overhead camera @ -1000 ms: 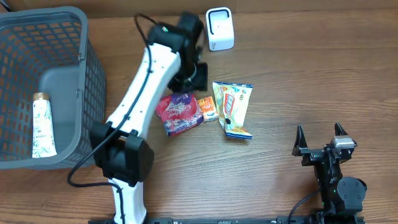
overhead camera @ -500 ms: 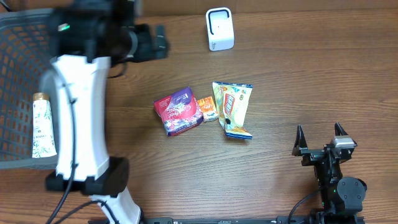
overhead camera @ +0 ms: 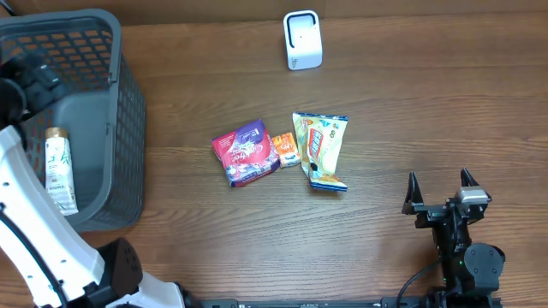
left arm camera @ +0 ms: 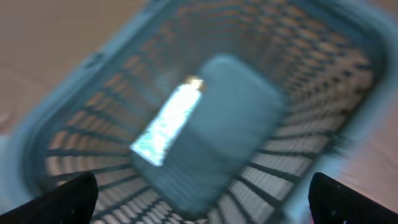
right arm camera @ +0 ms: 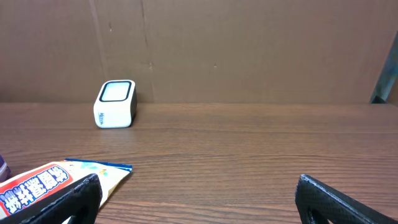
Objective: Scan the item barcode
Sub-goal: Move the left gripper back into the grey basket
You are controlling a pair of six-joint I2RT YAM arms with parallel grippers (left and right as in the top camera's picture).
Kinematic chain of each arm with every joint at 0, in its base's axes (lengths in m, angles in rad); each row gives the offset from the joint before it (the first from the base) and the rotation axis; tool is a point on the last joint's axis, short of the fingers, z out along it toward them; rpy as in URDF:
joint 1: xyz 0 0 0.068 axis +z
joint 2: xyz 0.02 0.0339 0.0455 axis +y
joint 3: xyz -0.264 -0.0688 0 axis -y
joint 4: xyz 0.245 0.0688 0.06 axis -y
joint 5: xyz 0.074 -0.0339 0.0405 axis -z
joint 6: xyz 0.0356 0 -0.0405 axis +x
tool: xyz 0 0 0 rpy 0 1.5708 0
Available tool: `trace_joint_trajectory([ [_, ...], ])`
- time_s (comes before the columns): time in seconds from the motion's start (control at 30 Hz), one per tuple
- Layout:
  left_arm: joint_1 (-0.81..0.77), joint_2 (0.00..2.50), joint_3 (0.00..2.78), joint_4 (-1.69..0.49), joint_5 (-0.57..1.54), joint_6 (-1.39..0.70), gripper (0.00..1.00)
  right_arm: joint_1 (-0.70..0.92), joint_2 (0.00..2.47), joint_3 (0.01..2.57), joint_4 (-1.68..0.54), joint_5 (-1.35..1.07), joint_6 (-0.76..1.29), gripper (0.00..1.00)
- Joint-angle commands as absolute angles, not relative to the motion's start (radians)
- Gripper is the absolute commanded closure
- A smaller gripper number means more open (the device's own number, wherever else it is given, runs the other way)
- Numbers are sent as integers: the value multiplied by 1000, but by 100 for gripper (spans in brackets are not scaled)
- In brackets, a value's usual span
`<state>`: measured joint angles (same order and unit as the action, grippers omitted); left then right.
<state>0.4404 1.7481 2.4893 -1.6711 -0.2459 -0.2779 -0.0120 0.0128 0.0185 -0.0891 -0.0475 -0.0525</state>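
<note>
The left gripper (left arm camera: 202,198) hangs over the basket (overhead camera: 128,128), jaws spread wide. A tube (overhead camera: 58,171) lies inside the basket. To the basket's right lie a purple pack (overhead camera: 246,152), a yellow bag (overhead camera: 321,150) and the scanner (overhead camera: 302,39). Farthest right, the right gripper (overhead camera: 438,177) stands spread.

Left wrist view: smeared by motion throughout.
Basket (left arm camera: 323,118): mesh walls are streaked, and the rim runs off the picture at right and bottom.
Tube (left arm camera: 166,121): a pale blur on the basket floor, print unreadable.
Left hand (left arm camera: 202,186): only two dark fingertips (left arm camera: 65,199) show, clipped by the bottom corners. From overhead it is a dark shape at the left edge.
Left arm (overhead camera: 34,231): cut off by the left and lower edges.
Right hand (right arm camera: 199,190): fingertips clipped by its wrist view's bottom corners.
Yellow bag (right arm camera: 56,180): only one end shows in the right wrist view.
Purple packet (overhead camera: 247,154): lettering too small to read.
Orange packet (overhead camera: 286,149): lettering too small to read.
Scanner (overhead camera: 301,38): face detail too small to tell.
</note>
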Motion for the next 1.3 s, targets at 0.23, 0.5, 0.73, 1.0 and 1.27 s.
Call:
trace_joint_trajectory([
  [0.23,472,1878,2242,-1540,-385,-198,0,-9,3,8,-82,-46,-50,0],
  [0.5,474,2038,2173,-1441,-385,-159,0,-9,3,8,-82,-46,-50,0],
  [0.73,483,2158,2173,-1468,-446,-165,0,-9,3,8,-82,-46,-50,0],
  [1.0,512,2205,2173,-1443,-445,-164,0,-9,3,8,-82,-46,-50,0],
  [1.27,558,2205,2155,-1388,-328,-99,0,-9,3,8,-82,-46,-50,0],
])
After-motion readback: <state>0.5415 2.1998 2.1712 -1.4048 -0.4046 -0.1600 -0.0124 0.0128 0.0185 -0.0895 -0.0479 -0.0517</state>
